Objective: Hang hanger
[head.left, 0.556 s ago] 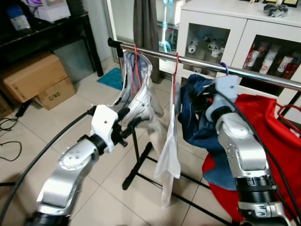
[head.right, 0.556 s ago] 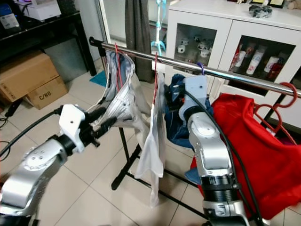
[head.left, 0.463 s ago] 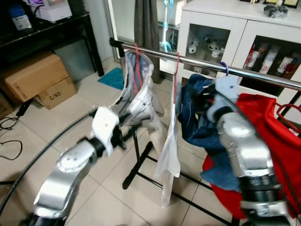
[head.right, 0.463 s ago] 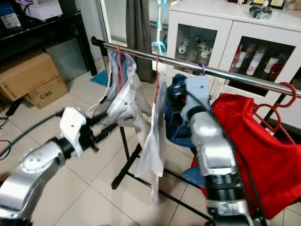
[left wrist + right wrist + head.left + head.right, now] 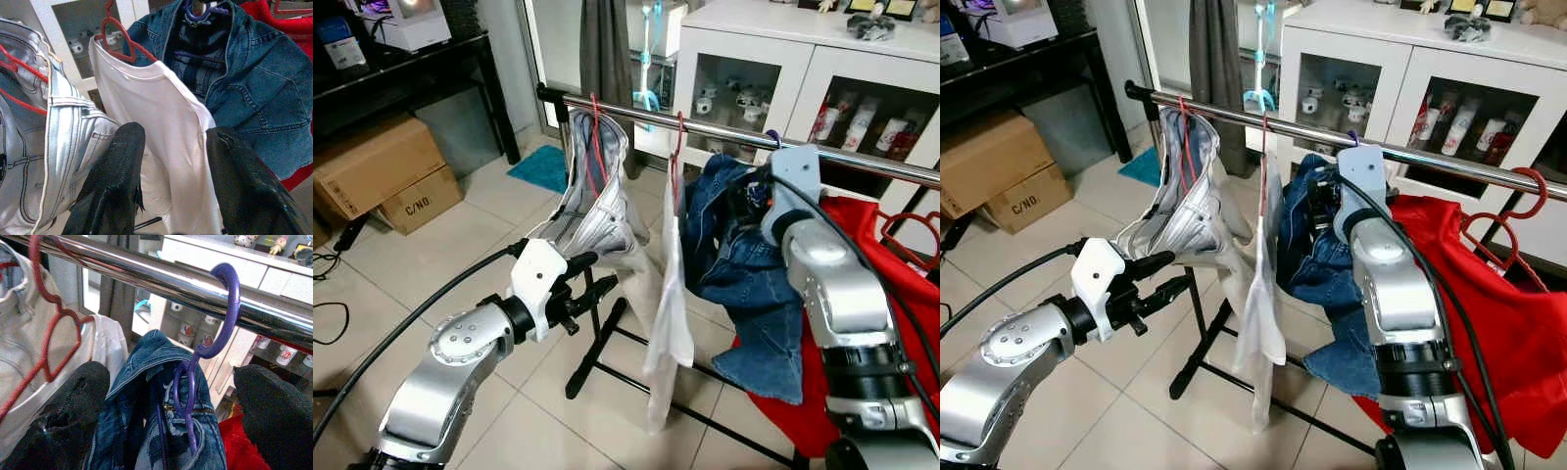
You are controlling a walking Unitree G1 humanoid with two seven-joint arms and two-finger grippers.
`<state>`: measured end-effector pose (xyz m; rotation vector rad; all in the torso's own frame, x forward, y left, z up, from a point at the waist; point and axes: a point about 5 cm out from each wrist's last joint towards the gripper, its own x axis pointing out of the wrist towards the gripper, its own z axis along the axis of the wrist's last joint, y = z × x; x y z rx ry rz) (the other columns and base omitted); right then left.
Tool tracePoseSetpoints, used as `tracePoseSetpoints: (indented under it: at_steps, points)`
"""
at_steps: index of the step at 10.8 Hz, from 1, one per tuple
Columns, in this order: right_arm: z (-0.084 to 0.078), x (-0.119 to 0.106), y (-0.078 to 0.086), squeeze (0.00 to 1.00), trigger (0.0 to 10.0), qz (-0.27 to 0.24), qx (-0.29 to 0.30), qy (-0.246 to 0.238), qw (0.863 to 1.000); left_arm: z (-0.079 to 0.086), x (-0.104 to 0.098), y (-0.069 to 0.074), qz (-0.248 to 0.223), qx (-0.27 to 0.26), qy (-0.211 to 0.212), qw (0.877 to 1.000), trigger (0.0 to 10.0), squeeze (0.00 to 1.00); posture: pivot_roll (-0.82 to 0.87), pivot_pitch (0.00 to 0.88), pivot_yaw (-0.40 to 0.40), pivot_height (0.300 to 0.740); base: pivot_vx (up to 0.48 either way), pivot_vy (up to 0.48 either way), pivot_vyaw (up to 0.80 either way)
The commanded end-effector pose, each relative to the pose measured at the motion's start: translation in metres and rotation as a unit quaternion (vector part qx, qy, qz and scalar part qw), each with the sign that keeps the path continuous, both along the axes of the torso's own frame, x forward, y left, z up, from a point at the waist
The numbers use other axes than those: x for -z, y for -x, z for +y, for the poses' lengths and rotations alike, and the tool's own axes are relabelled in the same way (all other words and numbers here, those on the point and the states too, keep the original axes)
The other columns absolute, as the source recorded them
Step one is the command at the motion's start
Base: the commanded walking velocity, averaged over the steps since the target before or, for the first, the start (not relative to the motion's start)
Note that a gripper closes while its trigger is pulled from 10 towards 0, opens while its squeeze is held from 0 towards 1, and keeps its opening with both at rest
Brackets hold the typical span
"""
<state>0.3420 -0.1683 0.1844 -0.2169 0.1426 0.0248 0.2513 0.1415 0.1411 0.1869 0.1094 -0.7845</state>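
— Nearest the camera, low on the left: left gripper (image 5: 576, 284), fingers (image 5: 115, 181) only partly open, holding nothing, aimed toward the white shirt (image 5: 671, 294) and pale jeans (image 5: 597, 211).

— And on the right?

— Raised to the rail: right gripper (image 5: 171, 416), fingers (image 5: 73, 416) parted either side of the denim jacket (image 5: 744, 264), gripping nothing. Apparently just short of the cloth, though hard to judge from so close.

— Whereabouts of the hanger?

— Purple hanger (image 5: 215, 328), hook already over the chrome rail (image 5: 724, 132), jacket draped from it. Beside it, toward the left, a red hanger (image 5: 677, 147) carrying the white shirt; further left again, another red one under the pale jeans.

— Further along the rail?

— Red garment (image 5: 1489, 294) hanging at the right end, on its own red hanger.

— Beyond the rack?

— White cabinet (image 5: 773, 49) with glass doors, small figures and bottles inside. Off to the left, cardboard boxes (image 5: 377, 171) beneath a black table (image 5: 431, 69), pale tiled floor (image 5: 440, 245) all round.
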Motion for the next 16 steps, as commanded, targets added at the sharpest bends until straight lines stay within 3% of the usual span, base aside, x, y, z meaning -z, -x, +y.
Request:
tracePoseSetpoints:
  at_steps: [1,3,4,5,9,16]
  points:
    - [-0.009,-0.003,-0.011,0.0,10.0,0.015,0.023,0.018,0.999,-0.003,-0.003,0.003,0.0,0.018,0.0,1.0,10.0,0.0,0.09,0.0,0.047,0.74,0.0,0.0,0.0]
    - [-0.01,0.001,-0.024,0.0,10.0,0.04,0.013,0.011,0.999,-0.004,-0.003,0.004,0.001,0.026,0.0,1.0,10.0,0.0,0.1,0.0,0.044,0.74,0.0,0.0,0.0]
    - [-0.012,0.004,-0.027,0.0,3.9,0.057,0.011,0.008,0.998,-0.004,-0.003,0.005,0.001,0.026,0.0,1.0,10.0,0.0,0.1,0.0,0.042,0.74,0.0,0.0,0.0]
    - [-0.014,0.006,-0.03,0.0,0.0,0.068,0.012,0.008,0.998,-0.003,-0.003,0.006,0.002,0.027,-0.001,1.0,10.0,0.0,0.1,0.0,0.038,0.74,0.0,0.0,0.0]
    - [-0.021,0.007,-0.033,0.0,0.0,0.077,0.015,-0.001,0.997,-0.003,-0.002,0.009,0.005,0.029,0.001,1.0,10.0,0.0,0.1,0.0,0.03,0.74,0.0,0.0,0.0]
    - [-0.013,0.013,-0.039,0.0,0.0,0.075,0.004,-0.007,0.997,-0.003,-0.002,0.01,0.005,0.032,-0.004,0.999,10.0,0.0,0.12,0.0,0.024,0.74,0.0,0.0,0.0]
